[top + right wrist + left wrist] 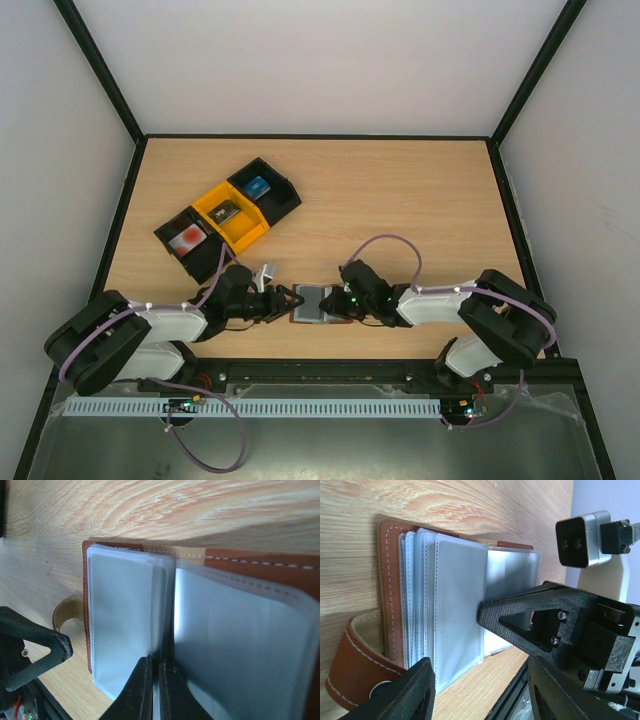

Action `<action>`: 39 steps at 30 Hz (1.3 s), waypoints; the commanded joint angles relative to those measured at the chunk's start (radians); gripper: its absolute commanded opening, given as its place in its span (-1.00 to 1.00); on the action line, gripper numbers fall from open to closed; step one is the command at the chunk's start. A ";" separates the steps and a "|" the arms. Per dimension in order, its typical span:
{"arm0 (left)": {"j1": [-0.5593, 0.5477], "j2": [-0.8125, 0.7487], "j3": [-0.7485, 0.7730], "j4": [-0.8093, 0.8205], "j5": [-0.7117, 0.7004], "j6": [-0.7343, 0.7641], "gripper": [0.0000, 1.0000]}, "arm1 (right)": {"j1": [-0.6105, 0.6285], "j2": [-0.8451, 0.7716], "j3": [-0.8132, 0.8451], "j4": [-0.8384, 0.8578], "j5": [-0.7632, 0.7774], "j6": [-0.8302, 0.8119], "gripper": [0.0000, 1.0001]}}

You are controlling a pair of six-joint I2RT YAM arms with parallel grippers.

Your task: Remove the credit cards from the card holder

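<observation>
The card holder (312, 303) lies open on the table between my two grippers, brown leather (390, 580) with pale clear pockets (120, 625). My right gripper (156, 680) is shut on one upright pocket leaf at the holder's middle fold. My left gripper (485, 695) is open at the holder's left edge, holding nothing. Three credit cards lie in trays at the back left: a white one with a red blotch (187, 237), a dark grey one (226, 211) and a blue one (257, 185). The pockets I can see look empty.
A black tray (210, 262), a yellow tray (250, 235) and another black tray (285, 205) stand in a diagonal row behind the left arm. The holder's strap (350, 665) curls off its left side. The table's near edge runs just below the holder.
</observation>
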 commanded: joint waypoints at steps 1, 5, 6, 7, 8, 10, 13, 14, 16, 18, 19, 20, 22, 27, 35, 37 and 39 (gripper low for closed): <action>-0.003 0.018 0.031 0.034 0.021 0.018 0.07 | 0.007 0.026 -0.042 -0.029 0.057 -0.015 -0.96; -0.003 0.025 0.054 0.047 0.033 0.020 0.07 | 0.007 0.011 -0.071 0.006 0.054 -0.014 -0.96; -0.003 0.028 0.060 0.047 0.033 0.027 0.07 | 0.007 0.010 -0.077 0.014 0.052 -0.015 -0.96; -0.003 0.034 0.066 0.046 0.033 0.036 0.08 | 0.006 0.010 -0.082 0.024 0.051 -0.016 -0.96; -0.003 0.041 0.073 0.039 0.036 0.046 0.08 | 0.006 0.011 -0.090 0.035 0.048 -0.016 -0.95; -0.003 0.049 0.087 0.022 0.025 0.065 0.08 | 0.006 0.018 -0.100 0.073 0.032 -0.014 -0.92; -0.003 0.063 0.099 0.013 0.001 0.077 0.08 | 0.006 0.021 -0.121 0.133 0.014 -0.002 -0.85; -0.003 0.071 0.103 0.007 -0.002 0.085 0.08 | 0.006 0.021 -0.123 0.137 0.013 0.001 -0.80; -0.003 0.085 0.107 -0.006 -0.003 0.095 0.08 | 0.007 0.018 -0.120 0.125 0.012 0.001 -0.73; -0.005 0.089 0.099 -0.006 -0.004 0.095 0.08 | 0.006 0.002 -0.117 0.101 0.023 -0.003 -0.72; -0.005 0.086 0.089 0.000 -0.009 0.090 0.08 | 0.007 -0.009 -0.116 0.083 0.033 -0.010 -0.74; -0.005 0.083 0.080 0.005 -0.012 0.086 0.08 | 0.006 -0.019 -0.112 0.064 0.046 -0.018 -0.78; -0.005 0.079 0.067 0.010 -0.019 0.080 0.08 | 0.007 -0.031 -0.110 0.037 0.065 -0.034 -0.89; -0.005 0.084 0.059 0.013 -0.025 0.083 0.08 | 0.006 -0.006 -0.124 0.053 0.074 -0.047 -0.96; -0.008 0.056 0.063 0.029 0.000 0.059 0.09 | 0.006 0.053 -0.178 0.164 0.070 -0.028 -0.96; -0.010 0.038 0.065 0.021 -0.002 0.057 0.10 | 0.007 0.059 -0.182 0.178 0.062 -0.025 -0.96; -0.013 0.026 0.068 0.019 -0.001 0.055 0.13 | 0.006 0.060 -0.184 0.186 0.060 -0.023 -0.96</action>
